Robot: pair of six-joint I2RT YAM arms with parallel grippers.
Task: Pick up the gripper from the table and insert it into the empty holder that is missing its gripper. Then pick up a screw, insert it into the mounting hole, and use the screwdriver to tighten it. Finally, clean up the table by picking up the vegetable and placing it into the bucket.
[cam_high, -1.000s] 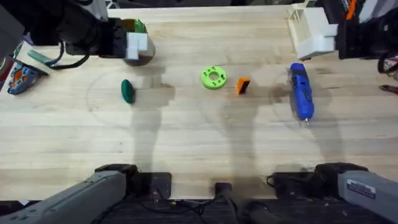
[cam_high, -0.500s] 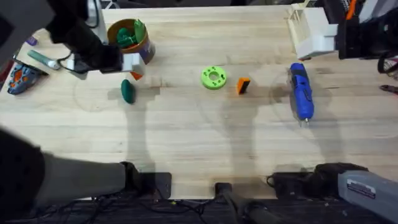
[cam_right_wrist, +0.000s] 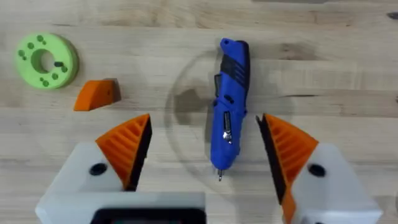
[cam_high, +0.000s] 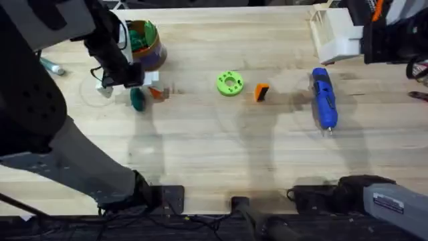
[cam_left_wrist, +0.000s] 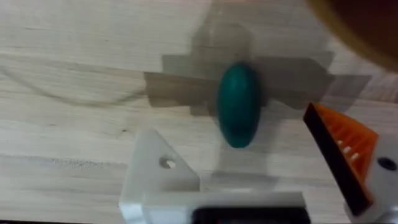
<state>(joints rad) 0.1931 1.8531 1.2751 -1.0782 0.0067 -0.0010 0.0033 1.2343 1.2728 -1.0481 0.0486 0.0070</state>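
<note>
The dark green vegetable (cam_high: 137, 100) (cam_left_wrist: 238, 112) lies on the table just in front of the bucket (cam_high: 155, 55). My left gripper (cam_high: 132, 89) (cam_left_wrist: 230, 121) hangs open over the vegetable, one finger on each side, not touching it. One of its fingers is a bare white wedge with a hole, the holder (cam_left_wrist: 158, 177); the other carries an orange ribbed pad. The orange gripper (cam_high: 261, 92) (cam_right_wrist: 98, 94) lies mid-table. The blue screwdriver (cam_high: 324, 97) (cam_right_wrist: 227, 106) lies to its right, bit toward the arms' bases. My right gripper (cam_right_wrist: 204, 121) is open, high above the screwdriver.
A lime-green disc (cam_high: 229, 83) (cam_right_wrist: 46, 60) lies left of the orange gripper. The bucket holds green pieces. A white ribbed block (cam_high: 334, 33) with dark gear stands at the back right. My left arm (cam_high: 40, 100) covers the table's left side.
My left gripper has moved from over the bucket toward the near side and down, ending above the vegetable. Its arm now looms large on the left. The right side has not moved.
</note>
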